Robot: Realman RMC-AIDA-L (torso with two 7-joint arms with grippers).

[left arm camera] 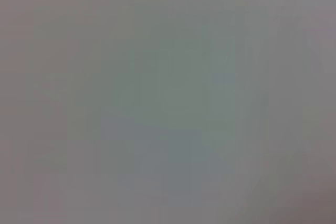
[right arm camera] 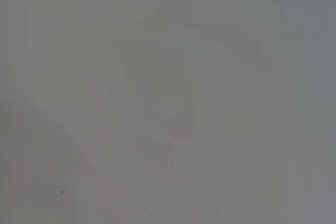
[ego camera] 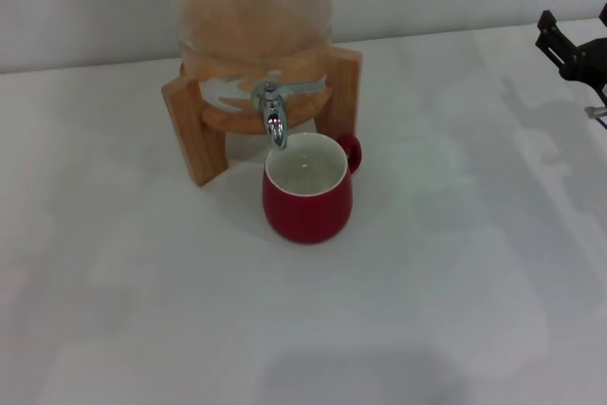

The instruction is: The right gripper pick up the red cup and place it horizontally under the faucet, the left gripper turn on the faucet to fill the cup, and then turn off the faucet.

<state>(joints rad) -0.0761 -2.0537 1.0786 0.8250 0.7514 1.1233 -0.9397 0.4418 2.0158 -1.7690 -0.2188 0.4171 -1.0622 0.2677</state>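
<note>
The red cup [ego camera: 307, 192] stands upright at the centre of the head view on the white table [ego camera: 455, 310], its handle toward the upper right and its white inside showing. The faucet [ego camera: 274, 113] hangs just above its far rim, fixed to a glass dispenser [ego camera: 254, 16] in a wooden stand [ego camera: 194, 130]. The right gripper [ego camera: 569, 49] sits at the far right edge, well apart from the cup, holding nothing; its fingers are spread wide open. Both wrist views show only blank grey.

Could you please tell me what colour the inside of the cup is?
The red cup is glossy white inside, seen best in the head view.
</note>
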